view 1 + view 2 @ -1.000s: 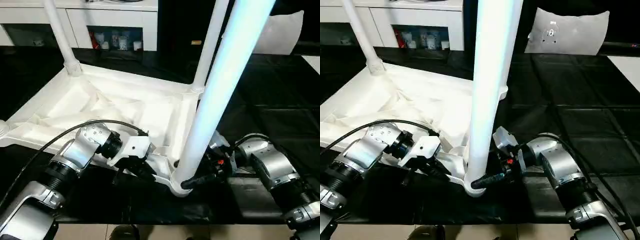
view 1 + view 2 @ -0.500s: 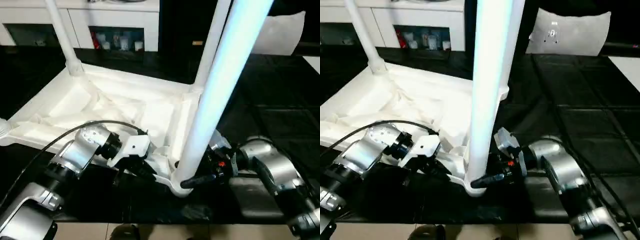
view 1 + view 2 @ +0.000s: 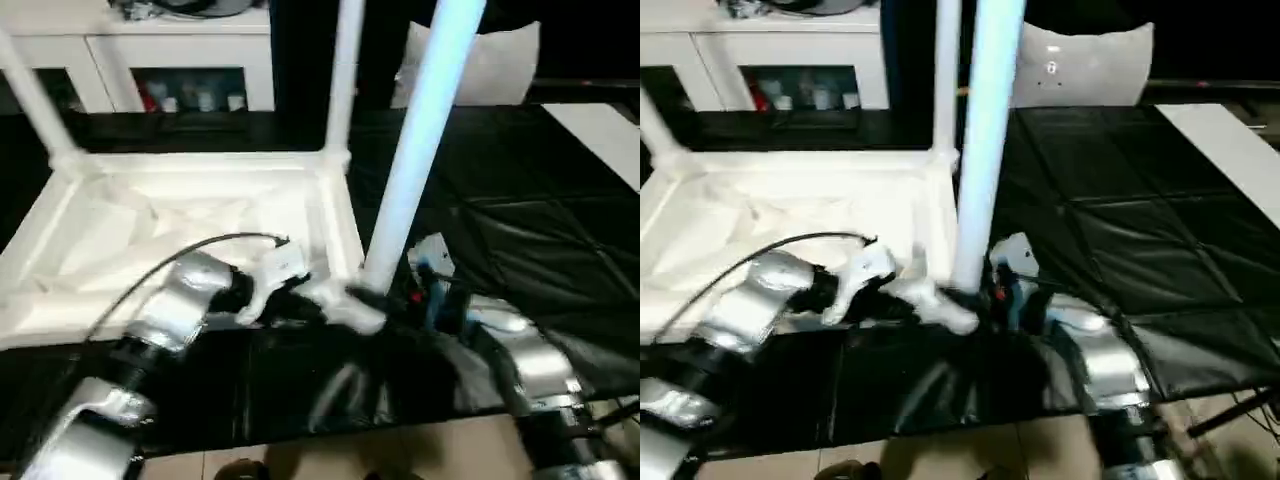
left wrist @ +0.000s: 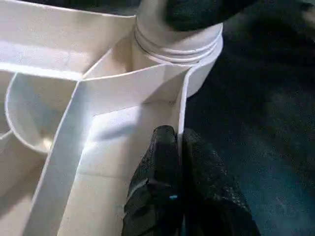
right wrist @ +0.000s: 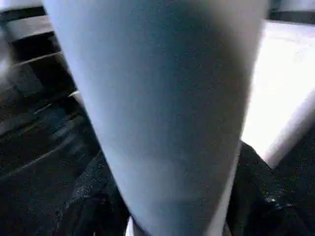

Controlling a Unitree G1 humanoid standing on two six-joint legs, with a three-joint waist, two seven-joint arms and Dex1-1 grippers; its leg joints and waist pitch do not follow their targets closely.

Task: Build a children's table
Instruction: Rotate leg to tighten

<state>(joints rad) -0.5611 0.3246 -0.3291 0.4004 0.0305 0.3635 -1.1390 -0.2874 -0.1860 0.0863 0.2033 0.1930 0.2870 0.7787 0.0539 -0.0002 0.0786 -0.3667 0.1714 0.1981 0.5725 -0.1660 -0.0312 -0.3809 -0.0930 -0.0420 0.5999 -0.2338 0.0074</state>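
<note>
The white table top (image 3: 150, 210) lies upside down on the black mat, ribbed underside up. Three legs stand in its corner sockets: the near leg (image 3: 420, 150), one at the far right (image 3: 346, 80) and one at the far left (image 3: 30, 100). My left gripper (image 4: 178, 135) is shut on the thin rim wall of the top, just beside the near corner socket (image 4: 179, 46). My right gripper (image 3: 390, 300) is shut on the base of the near leg (image 5: 162, 98), with a black finger (image 5: 91, 196) on either side of it.
A white cabinet with shelves (image 3: 170, 60) stands behind the table. A white sheet (image 3: 500, 65) leans at the back right. The black mat (image 3: 540, 200) stretches to the right, and pale floor (image 3: 300, 455) begins just in front of my arms.
The camera has swung, so the whole scene sits differently in the picture. Both grippers keep the same hold, left on the rim, right on the near leg's base.
</note>
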